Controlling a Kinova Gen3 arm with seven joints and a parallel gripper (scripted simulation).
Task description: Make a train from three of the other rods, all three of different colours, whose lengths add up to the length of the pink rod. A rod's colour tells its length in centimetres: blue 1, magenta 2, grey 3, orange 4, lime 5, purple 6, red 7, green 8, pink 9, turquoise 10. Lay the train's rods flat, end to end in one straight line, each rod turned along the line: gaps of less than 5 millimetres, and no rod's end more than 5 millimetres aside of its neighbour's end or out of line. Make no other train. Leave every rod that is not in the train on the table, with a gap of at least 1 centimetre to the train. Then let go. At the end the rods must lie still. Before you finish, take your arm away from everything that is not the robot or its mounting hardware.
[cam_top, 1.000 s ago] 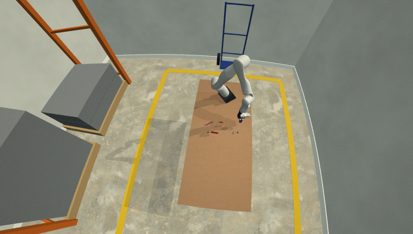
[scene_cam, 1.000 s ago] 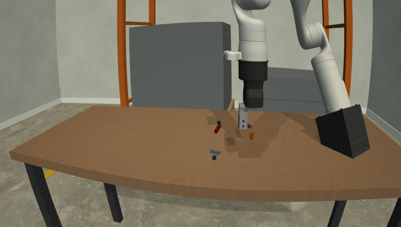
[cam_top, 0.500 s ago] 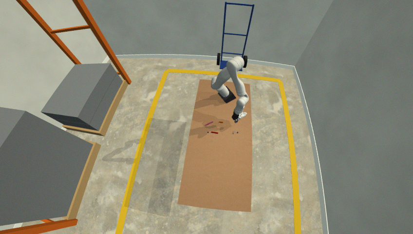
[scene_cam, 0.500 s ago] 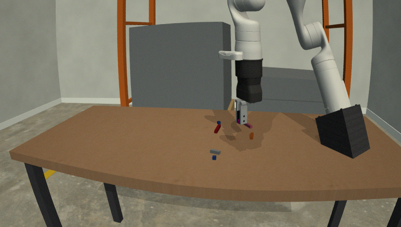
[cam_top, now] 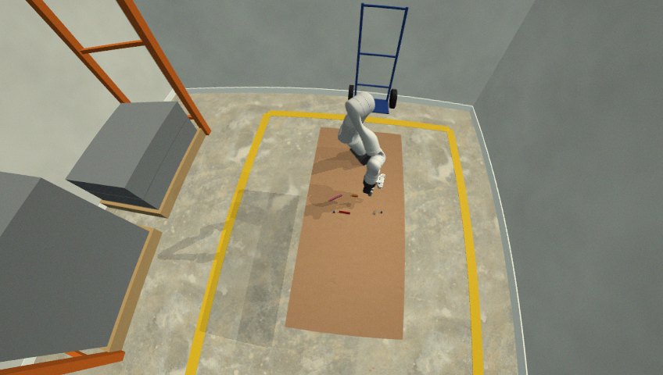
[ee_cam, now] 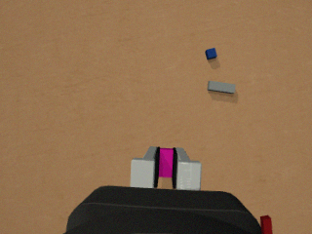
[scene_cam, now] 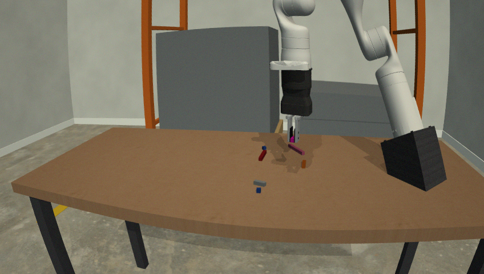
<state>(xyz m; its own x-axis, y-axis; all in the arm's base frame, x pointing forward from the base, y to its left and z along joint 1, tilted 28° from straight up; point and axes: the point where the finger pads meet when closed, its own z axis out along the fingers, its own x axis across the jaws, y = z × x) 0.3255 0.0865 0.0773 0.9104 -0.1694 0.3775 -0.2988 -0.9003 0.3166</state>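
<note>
In the exterior view, the surface (cam_top: 349, 283) (scene_cam: 162, 169) (ee_cam: 73, 97) carries the loose rods, with the arm (cam_top: 369, 139) (scene_cam: 295, 44) reaching over its far side. The gripper (cam_top: 369, 192) (scene_cam: 293, 138) (ee_cam: 166, 161) points down, narrowly parted and closed on a magenta rod held above the surface.

The pink rod (cam_top: 335, 198) (scene_cam: 295, 149) lies slantwise at the far side; it is only the measure and should stay well apart from the train. The red rod (cam_top: 344, 212) (scene_cam: 262, 155) (ee_cam: 266, 225), left of it, is too long to fit any valid trio here. The orange rod (cam_top: 354, 195) (scene_cam: 303, 164) lies nearer and to the right, the grey rod (cam_top: 375, 212) (scene_cam: 259, 183) (ee_cam: 221, 87) nearer and to the left. With the magenta rod (scene_cam: 292, 138) (ee_cam: 166, 163), those two make the sum: four, three, two.

One blue rod (cam_top: 381, 212) (scene_cam: 258, 190) (ee_cam: 211, 54) sits just nearer than the grey, so laying magenta there risks crowding it. The other blue rod (cam_top: 334, 212) (scene_cam: 263, 147) is close to red's far end. Best to turn magenta along the chosen line, lower it level, let it touch down before opening, then rise straight up.
</note>
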